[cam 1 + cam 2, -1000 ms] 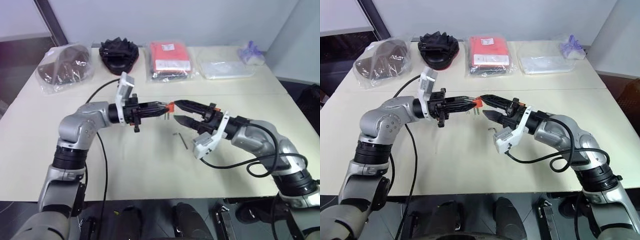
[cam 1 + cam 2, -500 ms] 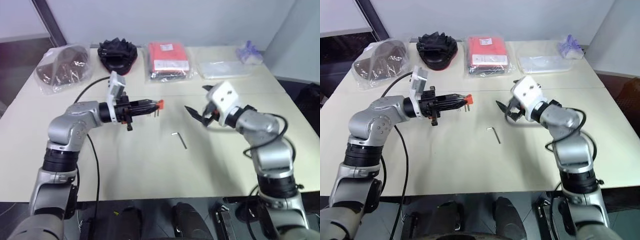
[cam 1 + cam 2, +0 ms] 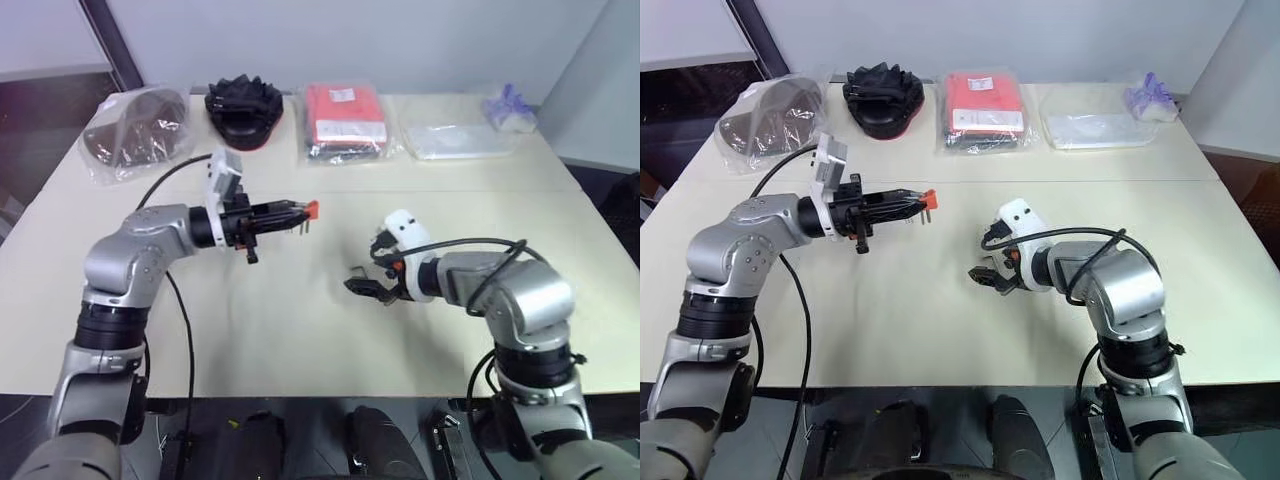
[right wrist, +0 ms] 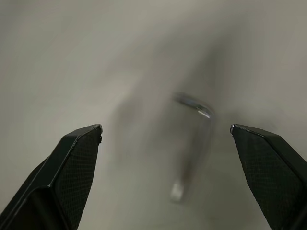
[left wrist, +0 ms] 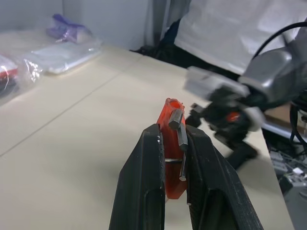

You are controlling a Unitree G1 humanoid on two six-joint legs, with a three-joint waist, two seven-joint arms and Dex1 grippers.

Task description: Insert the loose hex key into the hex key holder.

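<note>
My left gripper (image 3: 298, 210) is held level above the table's left middle, shut on the red-orange hex key holder (image 3: 311, 209). In the left wrist view the holder (image 5: 171, 143) stands between the black fingers (image 5: 144, 182), short grey keys folded along its side. The loose hex key (image 4: 196, 127) lies flat on the table, between the wide-open fingers of my right gripper (image 4: 165, 128). In the left eye view that gripper (image 3: 362, 288) hangs low over the table just right of centre, with the short end of the key (image 3: 354, 269) showing beside it.
Along the far edge of the beige table (image 3: 280, 320) lie a brown item in a clear bag (image 3: 135, 135), a black object (image 3: 243, 110), a red packet in plastic (image 3: 343, 118), a clear bag (image 3: 455, 138) and a purple item (image 3: 510, 105). A black cable (image 3: 185, 300) trails from my left arm.
My right gripper has left the holder, swung out to the right and come down over the loose hex key, fingers open. My left gripper has drawn a little to the left with the holder.
</note>
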